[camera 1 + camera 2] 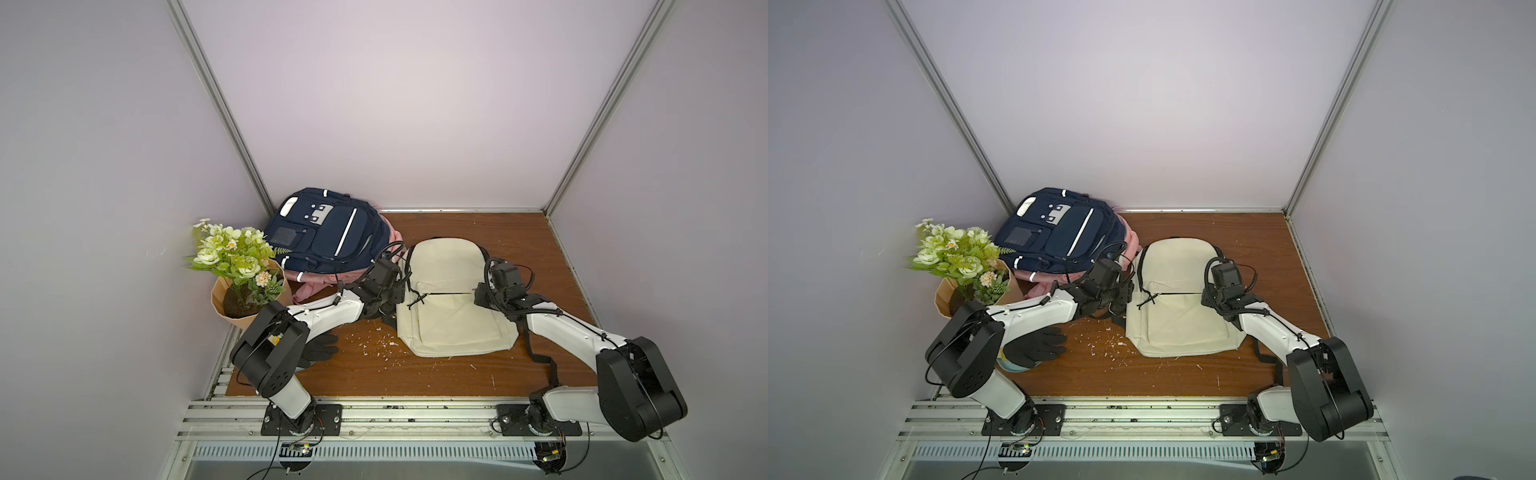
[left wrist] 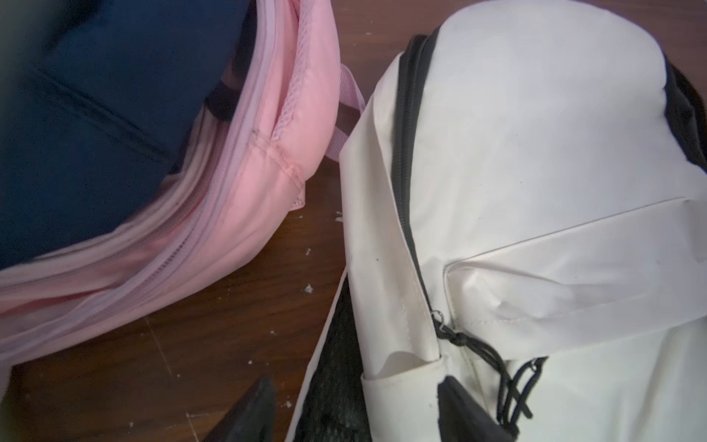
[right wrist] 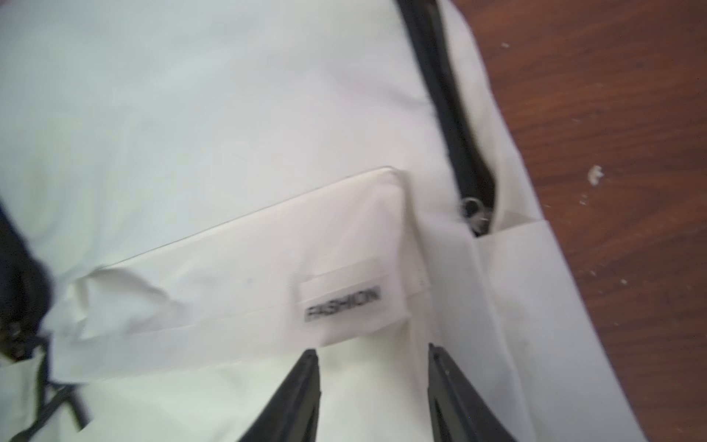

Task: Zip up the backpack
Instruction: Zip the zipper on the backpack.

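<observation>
My left gripper (image 2: 355, 386) and right gripper (image 3: 373, 350) gape empty; black pocket zip (image 1: 446, 294) on cream canvas backpack (image 1: 449, 266) looks fully closed, pull at nine o'clock.

3 bkpks — 1 cream (image 1: 453, 320), 1 navy (image 1: 328, 232), 1 pink (image 2: 260, 183); 1 flower pot (image 1: 219, 297).

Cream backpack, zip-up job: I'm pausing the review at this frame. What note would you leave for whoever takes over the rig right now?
Left gripper: open, empty, at the bag's left edge by the cord pulls.
Right gripper: open, empty, just short of the FASHION label.
Cream backpack: flat on the table, front up.
Not done: main zip looks open down both visible sides.
Left: close the main zip, then pull the arms back.
</observation>
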{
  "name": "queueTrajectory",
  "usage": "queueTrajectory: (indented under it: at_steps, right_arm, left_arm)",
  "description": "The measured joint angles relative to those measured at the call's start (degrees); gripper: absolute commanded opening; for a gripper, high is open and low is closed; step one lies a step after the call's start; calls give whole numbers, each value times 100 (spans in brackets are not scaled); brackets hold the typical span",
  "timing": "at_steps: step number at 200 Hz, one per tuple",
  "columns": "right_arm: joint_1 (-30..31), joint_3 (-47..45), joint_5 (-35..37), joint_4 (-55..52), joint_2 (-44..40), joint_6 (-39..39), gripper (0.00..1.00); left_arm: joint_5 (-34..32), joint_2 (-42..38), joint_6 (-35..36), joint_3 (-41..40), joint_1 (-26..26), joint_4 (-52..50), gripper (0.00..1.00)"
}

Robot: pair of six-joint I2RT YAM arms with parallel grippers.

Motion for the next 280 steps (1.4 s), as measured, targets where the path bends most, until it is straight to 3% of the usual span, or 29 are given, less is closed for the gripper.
queueTrajectory:
  at_steps: [53, 91, 140, 223, 280]
  right_arm:
    - [841, 780, -319, 153, 411, -649, 49]
    - [994, 1257, -798, 166, 1169, -933, 45]
    - [1373, 1794, -1215, 168, 1969, -1276, 43]
    - [1766, 2354, -1137, 120, 2660, -1585, 43]
    - [1818, 2583, -852, 120, 3097, -1683, 40]
  left_arm:
    - [321, 109, -2, -313, 15, 293, 70]
    - [667, 286, 13, -503, 81, 645, 53]
    - [1019, 435, -46, -750, 129, 1252, 41]
    - [1261, 529, 31, -839, 149, 1729, 12]
    - [1314, 590, 44, -861, 164, 1899, 0]
